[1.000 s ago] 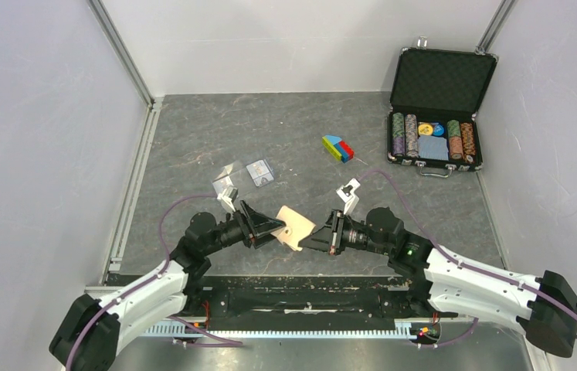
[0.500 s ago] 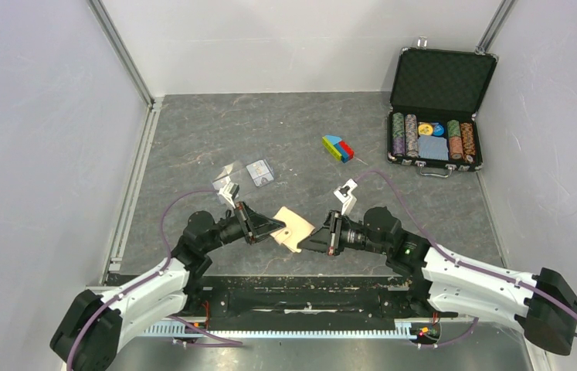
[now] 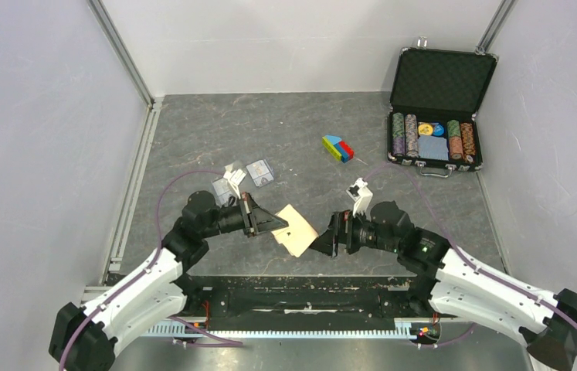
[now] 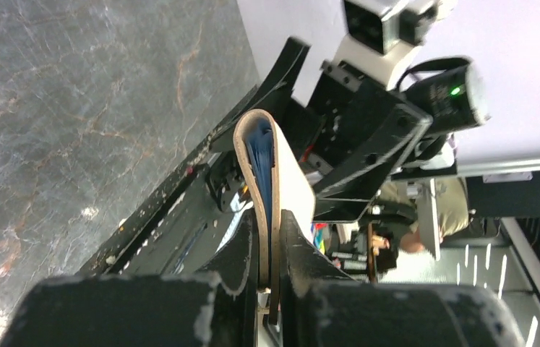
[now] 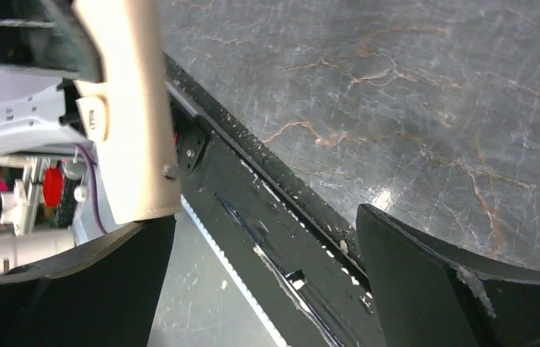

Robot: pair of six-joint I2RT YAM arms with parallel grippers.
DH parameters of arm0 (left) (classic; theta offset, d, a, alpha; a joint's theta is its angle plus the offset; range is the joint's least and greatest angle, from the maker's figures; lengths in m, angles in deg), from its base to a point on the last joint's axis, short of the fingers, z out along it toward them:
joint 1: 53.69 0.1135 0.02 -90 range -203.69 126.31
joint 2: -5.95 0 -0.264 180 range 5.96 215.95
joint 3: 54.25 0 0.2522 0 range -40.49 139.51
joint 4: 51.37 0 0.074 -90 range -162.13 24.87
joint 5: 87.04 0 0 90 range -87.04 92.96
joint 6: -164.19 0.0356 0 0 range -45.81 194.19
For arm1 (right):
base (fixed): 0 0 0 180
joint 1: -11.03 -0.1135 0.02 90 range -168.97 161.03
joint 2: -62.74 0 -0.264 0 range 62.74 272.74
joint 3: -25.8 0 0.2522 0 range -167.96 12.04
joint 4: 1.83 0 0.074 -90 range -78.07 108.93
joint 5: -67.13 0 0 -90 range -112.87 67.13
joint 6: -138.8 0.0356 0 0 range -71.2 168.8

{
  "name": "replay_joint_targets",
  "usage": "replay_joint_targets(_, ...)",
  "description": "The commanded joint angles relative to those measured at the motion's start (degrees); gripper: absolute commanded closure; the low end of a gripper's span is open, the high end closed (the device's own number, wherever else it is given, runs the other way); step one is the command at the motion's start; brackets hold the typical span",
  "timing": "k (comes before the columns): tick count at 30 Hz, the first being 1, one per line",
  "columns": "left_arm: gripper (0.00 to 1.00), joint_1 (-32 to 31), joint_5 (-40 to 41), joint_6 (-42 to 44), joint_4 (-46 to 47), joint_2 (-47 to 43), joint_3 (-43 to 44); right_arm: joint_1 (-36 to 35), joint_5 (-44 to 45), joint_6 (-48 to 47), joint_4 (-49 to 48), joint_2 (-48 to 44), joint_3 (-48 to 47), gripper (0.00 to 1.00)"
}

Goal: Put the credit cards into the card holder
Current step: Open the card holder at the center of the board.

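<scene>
- The left fingers are closing narrow on the card holder, pinching one of its edges between them; in the left wrist view the holder is showing edge-on, folded over, with a blue lining visible inside the curve of the fold.
- The card holder is sitting between the two arms, close to the near edge of the tabletop, its tan face turning up toward the top camera; whether any corner of it is touching the tabletop cannot be told.
- The right fingers are spreading wide and gripping nothing; in the right wrist view the tan holder is showing just beside the tip of one finger; whether they are touching cannot be told.
- The two credit cards are lying flat on the tabletop beyond the left arm, near each other and apart from the holder; one credit card is showing in full; the other credit card is partly hiding behind the left wrist.
- A coloured block is lying toward the middle of the tabletop; an open black poker-chip case is standing at the far right.
</scene>
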Motion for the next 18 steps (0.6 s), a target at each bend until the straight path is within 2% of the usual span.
replay_joint_targets(1,0.98,-0.52,-11.95,9.37,-9.76,3.91,5.74,1.66,-5.68,-10.84,5.04,1.41,-8.27,0.02)
replay_joint_targets(3,0.98,-1.49,-16.06,11.03,-11.44,5.95,8.13,1.83,-10.26,-11.93,5.64,3.32,-10.19,0.02)
replay_joint_targets(5,0.98,-2.73,-17.41,14.92,-17.32,7.08,11.24,1.84,-14.13,-11.08,4.64,5.09,-10.69,0.02)
replay_joint_targets(8,0.98,-3.85,-17.27,20.85,-25.01,8.32,15.3,1.84,-21.66,-6.48,-3.26,5.38,-8.56,0.04)
replay_joint_targets(10,0.98,-3.9,-15.1,23.76,-29.67,9.01,17.35,1.82,-23.74,-3.95,-7.37,4.07,-7.03,0.04)
replay_joint_targets(13,0.98,-3.9,-9.14,25.67,-33.39,8.55,18.41,1.82,-26.37,-3.57,-7.92,3.3,-6.98,0.04)
replay_joint_targets(15,0.98,-3.9,-6.14,25.43,-33.13,7.56,18.19,1.83,-27.23,-3.64,-7.64,2.47,-6.97,0.03)
replay_joint_targets(18,0.98,-3.97,-6.19,23.71,-30.34,6.7,17.17,1.93,-26.93,-3.91,-7.16,1.86,-7.1,0.02)
